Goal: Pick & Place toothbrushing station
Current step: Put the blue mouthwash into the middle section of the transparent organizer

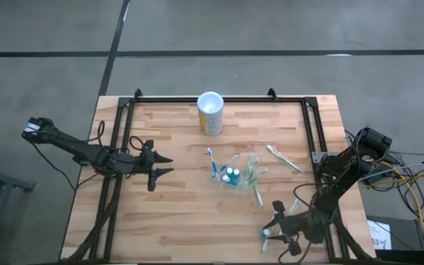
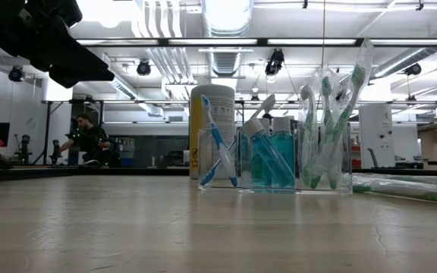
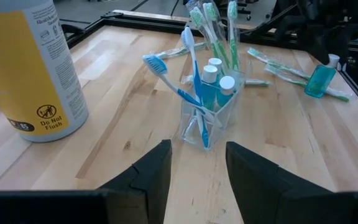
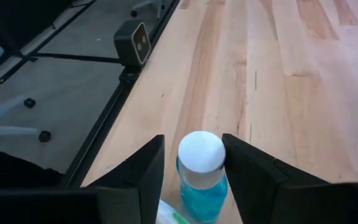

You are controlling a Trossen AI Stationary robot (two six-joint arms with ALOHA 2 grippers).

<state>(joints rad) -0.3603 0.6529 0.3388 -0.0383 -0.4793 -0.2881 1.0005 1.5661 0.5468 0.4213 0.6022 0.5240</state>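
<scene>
The clear toothbrushing station (image 1: 234, 175) stands on its base mid-table, holding blue and green toothbrushes and small blue bottles; it also shows in the low view (image 2: 275, 163) and the left wrist view (image 3: 211, 109). My left gripper (image 1: 164, 165) is open and empty to its left, fingers pointing at it (image 3: 197, 168). My right gripper (image 1: 271, 230) is open near the table's front right. Its fingers stand on either side of a small blue white-capped bottle (image 4: 201, 171) that rests on a packaged toothbrush (image 4: 169, 214). My right gripper has one finger (image 4: 238, 165) close beside the bottle's white cap (image 4: 216, 152), and a gap shows at the other finger. I cannot tell whether it touches the bottle. The bottle stands tilted on the toothbrush pack (image 3: 321, 78).
A yellow canister with a white rim (image 1: 210, 114) stands at the far middle. Loose packaged toothbrushes (image 1: 282, 157) lie right of the station, and a green one (image 1: 258, 193) lies in front of it. A black frame (image 1: 311, 132) borders the table. A person (image 2: 89, 140) is far behind.
</scene>
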